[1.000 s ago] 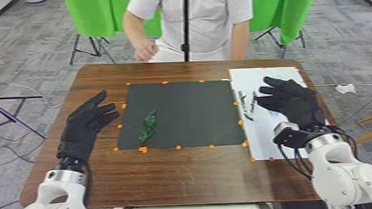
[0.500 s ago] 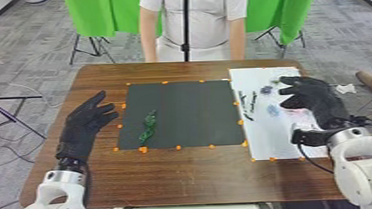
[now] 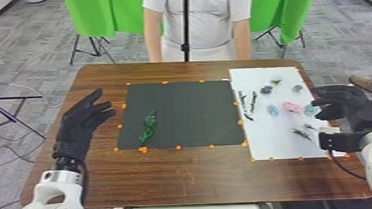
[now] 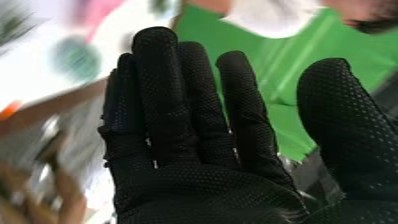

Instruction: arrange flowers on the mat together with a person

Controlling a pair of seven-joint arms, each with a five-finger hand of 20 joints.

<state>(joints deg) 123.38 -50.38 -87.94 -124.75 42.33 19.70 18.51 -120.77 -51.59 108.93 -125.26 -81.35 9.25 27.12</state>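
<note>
On the dark mat [image 3: 192, 112] lies a green leafy sprig [image 3: 150, 128], toward its left side. The white sheet [image 3: 264, 150] to the right holds thin dark stems [image 3: 247, 103], a pink flower [image 3: 291, 107], a pale blue flower [image 3: 273, 110], small bluish blooms [image 3: 266, 90] and small green sprigs [image 3: 302, 134]. My right hand [image 3: 342, 107] is over the sheet's right edge, beside a pale green flower [image 3: 313, 109], its fingers relaxed and holding nothing. In the right wrist view the right hand [image 4: 204, 185] has straight fingers. My left hand [image 3: 83, 121] stays left of the mat, open.
Brown wooden table [image 3: 203, 179] surrounds mat and sheet. Orange markers [image 3: 143, 150] line their edges. A person stands across the table, arms down, and a thin dark pole [image 3: 186, 22] rises before them.
My right hand has moved right, off the middle of the white sheet, uncovering the flowers there. The person's hand has dropped from near the table's far edge. The sprig stays put.
</note>
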